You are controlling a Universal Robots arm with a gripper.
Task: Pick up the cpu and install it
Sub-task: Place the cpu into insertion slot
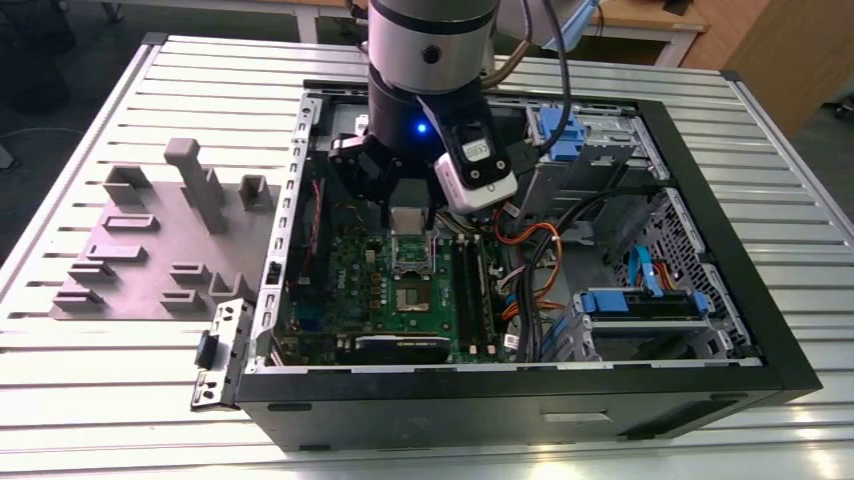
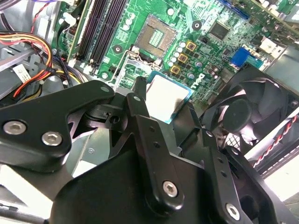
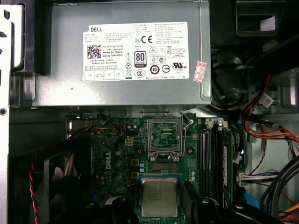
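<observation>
The black angular claw [image 2: 166, 100] looks matt and faintly grained, either plastic or coated metal, and is studded with bright steel screws [image 2: 169, 188]. Between its fingers [image 2: 138, 100] sits the small flat square cpu [image 3: 159, 196], its silvery-grey metal top brushed and dully shiny, its rim blue-green. Beneath the claw, the green motherboard circuit board [image 3: 117, 149] has a glossy lacquered face. Just ahead of the claw, the silver rectangular socket frame [image 3: 164, 135] is bare polished metal. Farther ahead, the large grey sheet-metal box [image 3: 121, 93] is smooth and matt, with a white satin paper label [image 3: 140, 51]. Beside the claw, the black round fan [image 2: 243, 116] is semi-gloss plastic.
</observation>
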